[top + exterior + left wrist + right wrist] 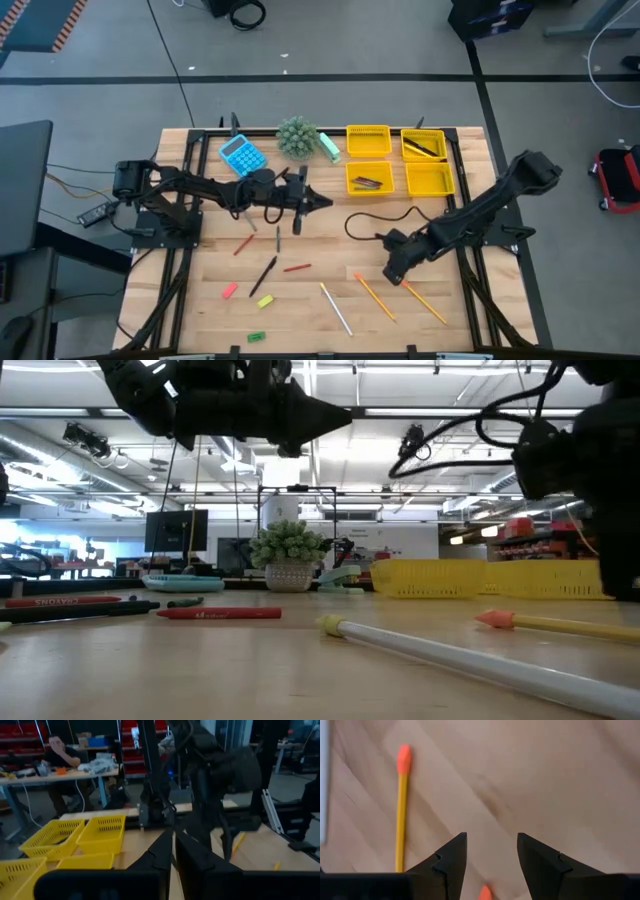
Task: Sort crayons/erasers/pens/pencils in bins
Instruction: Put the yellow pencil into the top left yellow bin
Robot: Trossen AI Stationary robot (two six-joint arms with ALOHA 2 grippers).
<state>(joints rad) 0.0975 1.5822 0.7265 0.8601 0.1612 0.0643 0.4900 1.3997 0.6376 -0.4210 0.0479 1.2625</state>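
My right gripper (pixel 393 274) (pixel 492 855) points down with its fingers open, just above the wood beside two orange pencils (pixel 375 296) (pixel 425 302). One pencil's eraser tip (pixel 485 893) shows low between its fingers; another pencil (pixel 401 805) lies to one side. My left gripper (pixel 322 201) (pixel 173 851) hovers level over the table's middle, shut on nothing, pointing toward the four yellow bins (pixel 368 141) (pixel 430 180). Red crayons (pixel 243 244) (pixel 296 268), dark pens (pixel 263 273) (pixel 278 238), a whitish pencil (pixel 336 307) and pink (pixel 229 291), yellow (pixel 265 300) and green (pixel 257 337) erasers lie flat on the table.
A blue calculator (pixel 242 155), a small potted plant (pixel 297 136) and a pale green object (pixel 330 148) stand at the far edge, left of the bins. Dark sticks lie in two bins (pixel 371 183) (pixel 424 148). A black cable (pixel 375 220) loops across the wood by the right arm.
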